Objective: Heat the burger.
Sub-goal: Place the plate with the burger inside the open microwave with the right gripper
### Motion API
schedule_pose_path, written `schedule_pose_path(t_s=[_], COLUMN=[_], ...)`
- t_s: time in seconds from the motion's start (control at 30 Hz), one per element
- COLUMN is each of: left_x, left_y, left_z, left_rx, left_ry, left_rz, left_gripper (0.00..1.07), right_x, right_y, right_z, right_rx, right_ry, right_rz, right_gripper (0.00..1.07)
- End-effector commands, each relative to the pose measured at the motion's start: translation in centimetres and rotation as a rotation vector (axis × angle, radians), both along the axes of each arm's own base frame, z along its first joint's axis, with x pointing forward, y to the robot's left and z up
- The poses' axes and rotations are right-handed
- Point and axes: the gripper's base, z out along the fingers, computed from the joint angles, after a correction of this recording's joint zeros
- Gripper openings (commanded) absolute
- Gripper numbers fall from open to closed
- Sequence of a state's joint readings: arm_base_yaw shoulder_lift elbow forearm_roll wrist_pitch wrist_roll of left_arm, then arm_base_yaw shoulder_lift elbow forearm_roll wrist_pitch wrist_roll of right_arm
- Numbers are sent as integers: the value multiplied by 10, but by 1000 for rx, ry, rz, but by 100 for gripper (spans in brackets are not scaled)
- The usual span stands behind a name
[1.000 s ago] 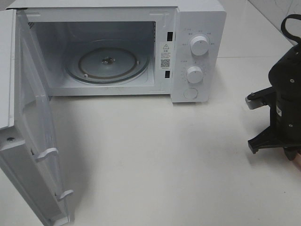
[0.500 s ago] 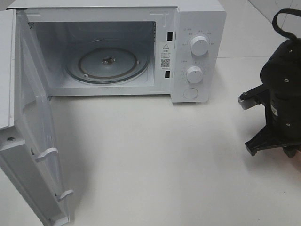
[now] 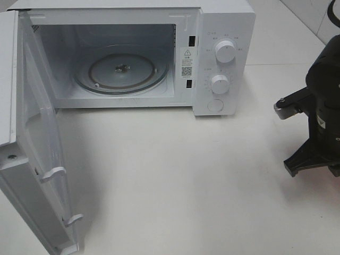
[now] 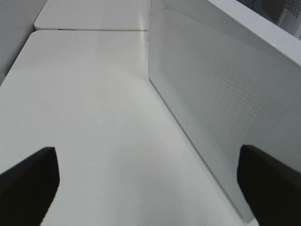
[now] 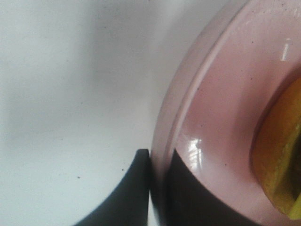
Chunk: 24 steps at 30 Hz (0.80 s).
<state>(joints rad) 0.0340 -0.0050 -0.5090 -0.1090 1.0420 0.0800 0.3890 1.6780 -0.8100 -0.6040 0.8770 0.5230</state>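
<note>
The right gripper point(image 5: 157, 157) is closed on the rim of the pink plate point(image 5: 216, 117), one finger on each side. The left gripper point(image 4: 146, 162) is fully spread beside the microwave door point(image 4: 216, 94) and holds nothing. The sticker point(image 3: 186, 61) on the microwave point(image 3: 234, 26) carries a warning triangle and a QR code; its text is illegible. The burger point(image 5: 280, 155) sits on the plate, apparently upright, though only a yellow-brown edge shows.
</note>
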Motion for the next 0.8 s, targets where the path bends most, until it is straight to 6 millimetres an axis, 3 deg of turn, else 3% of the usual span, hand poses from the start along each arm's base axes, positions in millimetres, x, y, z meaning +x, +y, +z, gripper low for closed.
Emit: schedule_pose_path(t_s=[0.03, 0.8], left_x=[-3, -3], left_y=[0, 0], left_z=[-1, -1], left_rx=[0, 0], left_ry=[-20, -20], left_rz=[-8, -8], left_gripper=[98, 98], right_x=[-12, -54], right_y=[0, 29], right_z=[8, 41], right_rx=[-58, -117], right_ry=[4, -20], right_rz=[34, 180], right_gripper=[0, 0])
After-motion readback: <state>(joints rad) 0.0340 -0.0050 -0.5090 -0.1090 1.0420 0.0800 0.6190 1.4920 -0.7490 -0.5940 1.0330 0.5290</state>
